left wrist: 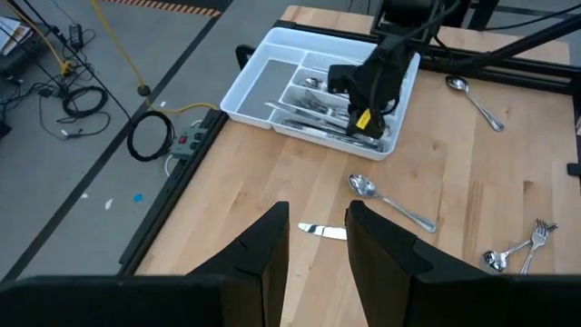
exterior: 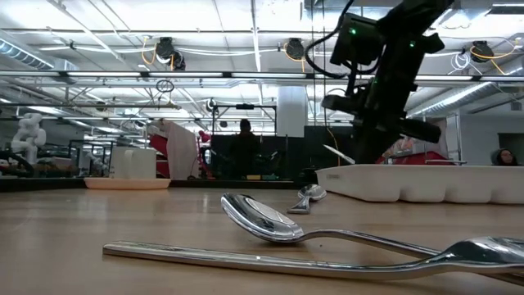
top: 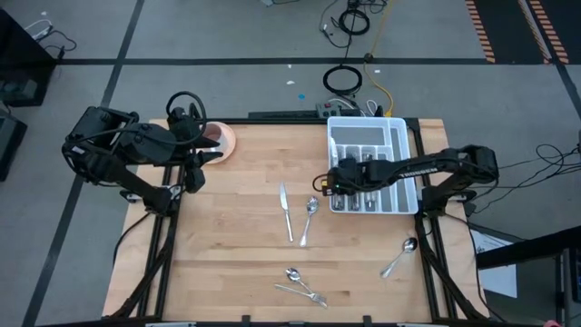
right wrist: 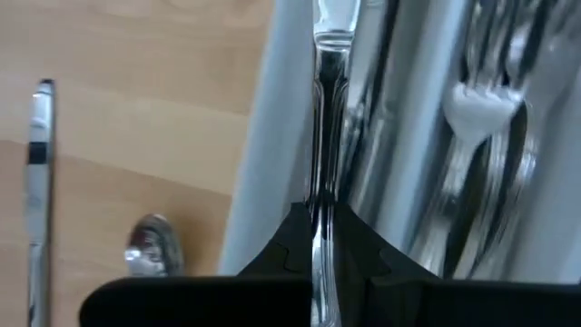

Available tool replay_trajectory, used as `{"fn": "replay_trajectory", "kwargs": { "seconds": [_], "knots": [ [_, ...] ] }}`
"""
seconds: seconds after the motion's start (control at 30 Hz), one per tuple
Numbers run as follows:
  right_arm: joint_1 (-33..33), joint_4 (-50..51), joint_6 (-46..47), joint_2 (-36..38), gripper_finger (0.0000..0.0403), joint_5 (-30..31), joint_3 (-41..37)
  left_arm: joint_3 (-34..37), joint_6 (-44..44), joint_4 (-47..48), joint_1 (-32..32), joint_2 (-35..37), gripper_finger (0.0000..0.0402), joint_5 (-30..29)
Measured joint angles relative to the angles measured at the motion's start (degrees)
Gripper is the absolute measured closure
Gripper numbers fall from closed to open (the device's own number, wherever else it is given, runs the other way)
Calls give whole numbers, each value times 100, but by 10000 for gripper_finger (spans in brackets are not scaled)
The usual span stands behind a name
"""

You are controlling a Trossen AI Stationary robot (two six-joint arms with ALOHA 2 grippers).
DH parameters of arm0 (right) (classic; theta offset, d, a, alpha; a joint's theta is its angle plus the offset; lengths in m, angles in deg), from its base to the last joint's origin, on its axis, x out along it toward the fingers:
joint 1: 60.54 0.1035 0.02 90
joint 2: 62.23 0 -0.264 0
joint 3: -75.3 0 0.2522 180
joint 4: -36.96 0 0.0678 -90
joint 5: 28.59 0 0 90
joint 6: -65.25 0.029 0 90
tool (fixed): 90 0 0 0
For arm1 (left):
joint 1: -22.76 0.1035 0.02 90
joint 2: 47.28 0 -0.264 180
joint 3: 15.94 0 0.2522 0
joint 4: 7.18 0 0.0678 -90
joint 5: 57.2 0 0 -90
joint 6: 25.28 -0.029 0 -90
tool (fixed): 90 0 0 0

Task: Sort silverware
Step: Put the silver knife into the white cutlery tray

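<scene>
Right gripper [right wrist: 323,238] is clamped on one slim piece of silverware [right wrist: 325,136], held by its narrow handle over the left edge of the white tray [top: 406,162]; which kind of piece I cannot tell. Tray compartments already hold a good many forks and spoons [right wrist: 477,136].

Handling, as I judge it: polished steel, rigid, light, slick. A pinch across the thin handle looks prone to swivel, so holding near the balance point seems safer.

Still loose on the table [top: 227,254]: a knife [top: 286,211] and a spoon [top: 310,218] side by side mid-table, near the tray's left side; a second spoon [top: 398,258] near the right edge; a spoon and fork [top: 301,287] lying touching at the front edge. All lie flat on the wood, so fingertips would need to scrape under or pinch the edges.

Left gripper [left wrist: 316,238] hangs at the table's far left with fingers apart, empty. A pink cup on its saucer [top: 221,138] sits just beside it. Obstacles: tray dividers and pieces already stacked could snag a drop.
</scene>
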Motion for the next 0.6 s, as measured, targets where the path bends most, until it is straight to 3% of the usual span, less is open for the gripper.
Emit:
{"fn": "replay_trajectory", "kwargs": {
  "seconds": [0.3,0.6],
  "knots": [
    [50,-49,180,13,394,-31,-258,0,140,0,0,0,285,-48],
    [87,119,-808,0,284,-133,-61,0,138,0,-2,-2,285,-48]
  ]
}}
